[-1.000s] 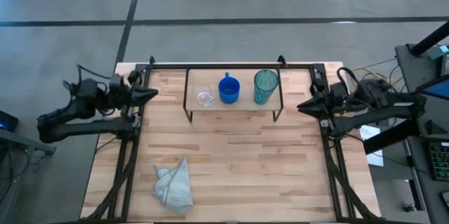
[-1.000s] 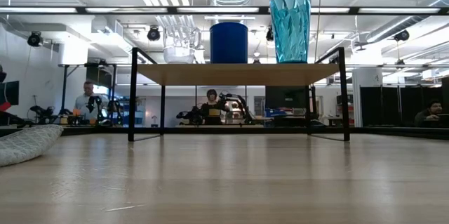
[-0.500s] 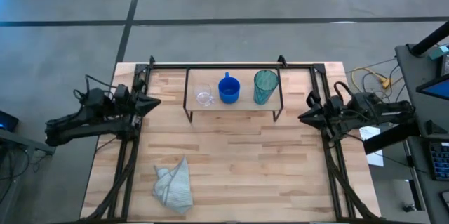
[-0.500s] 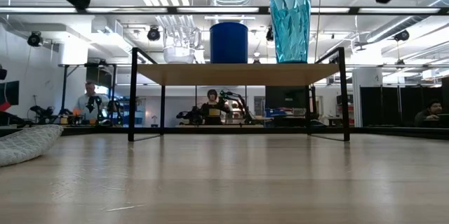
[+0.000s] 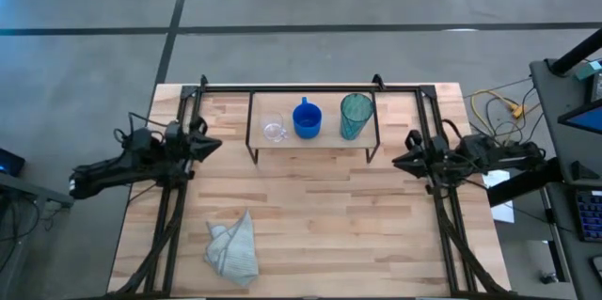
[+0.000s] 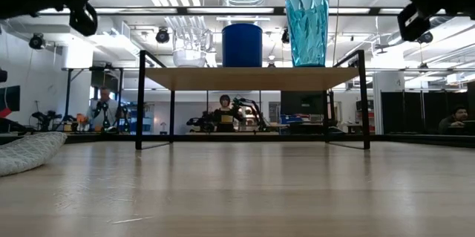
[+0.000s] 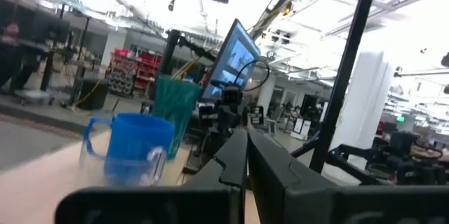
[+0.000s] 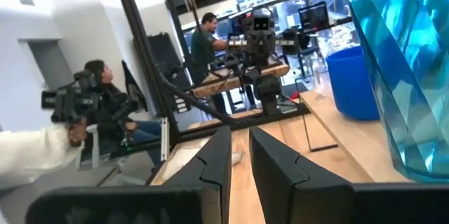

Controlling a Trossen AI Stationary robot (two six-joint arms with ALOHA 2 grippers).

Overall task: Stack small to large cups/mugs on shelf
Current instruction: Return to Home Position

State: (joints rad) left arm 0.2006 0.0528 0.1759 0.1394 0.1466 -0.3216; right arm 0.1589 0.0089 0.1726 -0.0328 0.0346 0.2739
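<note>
Three vessels stand upright on their bases in a row on the shelf (image 5: 313,142), a low black wire rack with a wood top: the clear glass cup (image 5: 274,130), the blue mug (image 5: 307,119) and the teal tumbler (image 5: 356,115). The low view shows the same row: glass cup (image 6: 188,51), blue mug (image 6: 242,44), tumbler (image 6: 307,27). My left gripper (image 5: 214,144) hovers left of the shelf, shut and empty. My right gripper (image 5: 397,161) hovers right of the shelf, its fingers a narrow gap apart (image 8: 240,147), holding nothing.
A crumpled pale green-grey cloth (image 5: 233,248) lies near the table's near-left corner. A black frame (image 5: 310,86) edges the table. Bare wood spreads between the shelf and the near edge. People and equipment show in the room beyond.
Both arms have drawn back toward the table's near edge and sunk lower, coming into the low view's top corners. The cups and the cloth have stayed where they were.
</note>
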